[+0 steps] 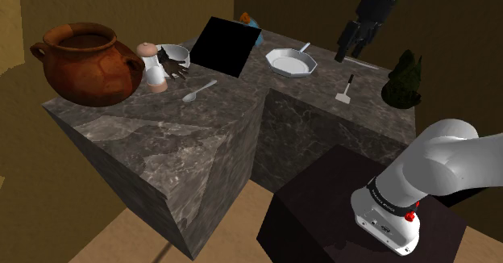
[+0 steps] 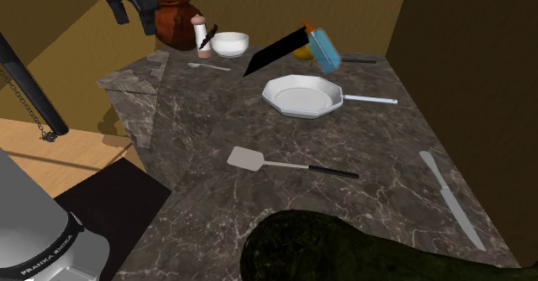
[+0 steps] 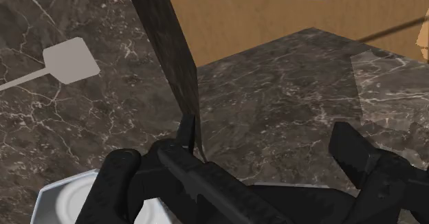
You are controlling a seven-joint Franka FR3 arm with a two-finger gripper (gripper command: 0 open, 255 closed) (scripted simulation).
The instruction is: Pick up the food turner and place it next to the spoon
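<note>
A white pan [image 2: 302, 96] sits on the dark counter [image 2: 397, 141], a black panel [image 2: 276, 51] just behind it and the spoon [image 2: 209, 65] farther beyond. The food turner [image 2: 289, 165] lies flat on the pan's opposite side. The gripper [image 1: 355, 48] hangs high, seemingly near the pan's rim, well above the turner, fingers [image 3: 120, 178] spread, empty, hand angled downward.

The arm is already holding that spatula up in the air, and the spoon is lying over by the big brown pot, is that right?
It is not holding it. In the second exterior view the food turner lies flat on the dark veined counter; the open gripper hangs in the air, empty. The spoon does lie near the brown pot.
</note>
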